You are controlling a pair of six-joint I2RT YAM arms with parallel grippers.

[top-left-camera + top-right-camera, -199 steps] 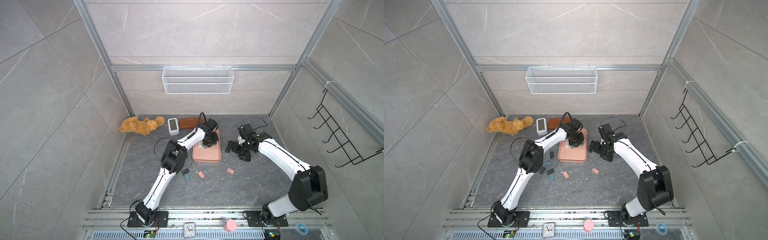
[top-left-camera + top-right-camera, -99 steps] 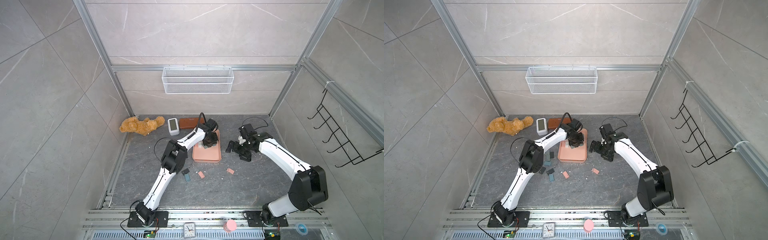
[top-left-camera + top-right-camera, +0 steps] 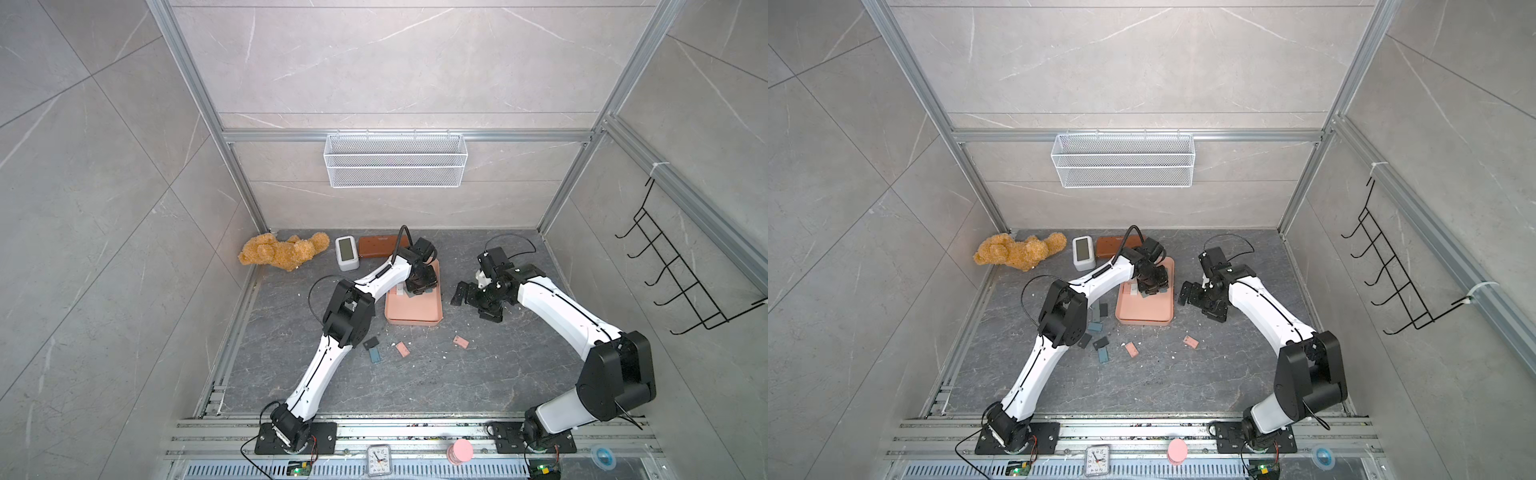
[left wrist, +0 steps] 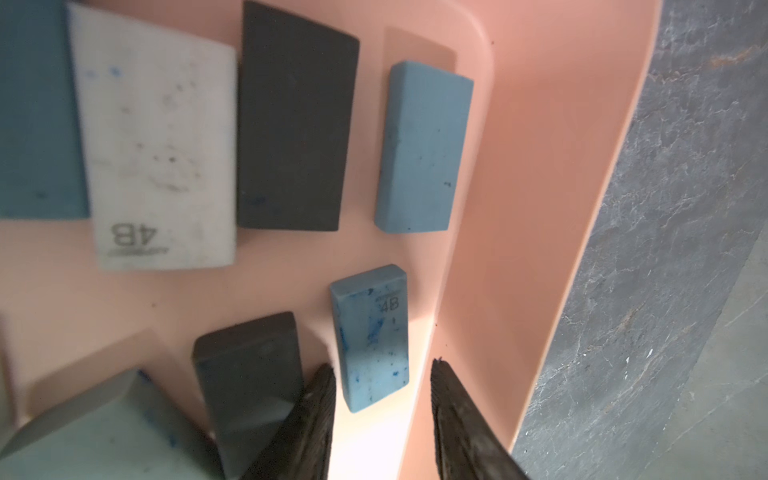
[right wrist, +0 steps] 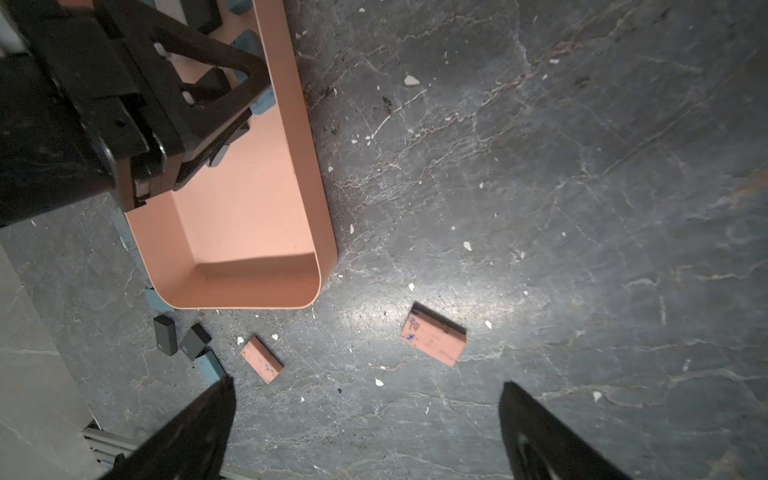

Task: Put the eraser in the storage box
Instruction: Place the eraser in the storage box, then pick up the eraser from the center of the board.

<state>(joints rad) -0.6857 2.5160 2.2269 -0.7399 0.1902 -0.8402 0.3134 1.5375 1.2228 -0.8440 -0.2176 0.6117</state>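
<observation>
The salmon-pink storage box (image 3: 411, 309) (image 3: 1142, 311) lies mid-floor. My left gripper (image 3: 419, 286) (image 4: 382, 365) hangs low over its far end, jaws open. A speckled blue eraser (image 4: 372, 336) marked 4B lies flat on the box floor (image 4: 519, 166) between and just ahead of the fingertips, touching neither. A white eraser (image 4: 158, 145), two dark grey ones (image 4: 295, 120) and a plain blue one (image 4: 422, 145) also lie in the box. To the right of the box my right gripper (image 3: 473, 303) (image 5: 368, 384) is wide open and empty above bare floor.
Two pink erasers (image 5: 432, 338) (image 5: 262, 359) and several dark and blue ones (image 3: 374, 353) lie on the floor in front of the box. A teddy bear (image 3: 282, 251), a white device (image 3: 346, 251) and a brown case (image 3: 378, 246) line the back wall; a wire basket (image 3: 395, 160) hangs above.
The left gripper has stayed over the far end of the box and its jaws have parted, leaving the blue eraser lying free. The right arm has not moved.
</observation>
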